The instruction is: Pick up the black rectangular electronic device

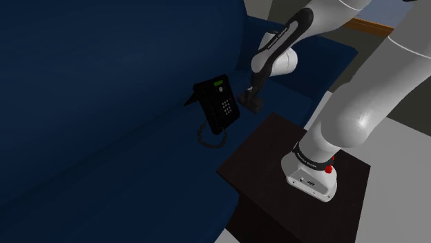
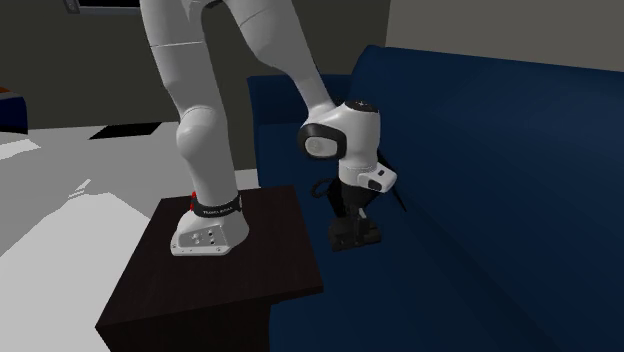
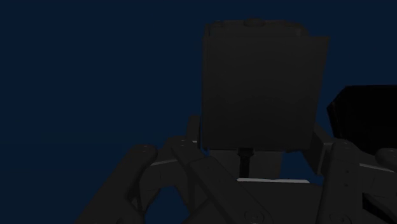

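Two outside views split the scene. The shoulder view looks over the wide dark blue sofa [image 1: 103,103] and shows the black desk phone [image 1: 218,103] propped on its seat, with its keypad and coiled cord [image 1: 205,141] in plain sight. In the second exterior view the arm stands in front of the phone. The white arm [image 1: 359,103] rises from the dark stand [image 1: 259,155], folds over and reaches down to the seat. The gripper [image 1: 250,101] hangs low just beside the phone, on the shoulder view's right. The dim wrist view has a dark boxy shape [image 3: 264,86], separate from the phone, ahead of the gripper. The gripper's fingers are apart.
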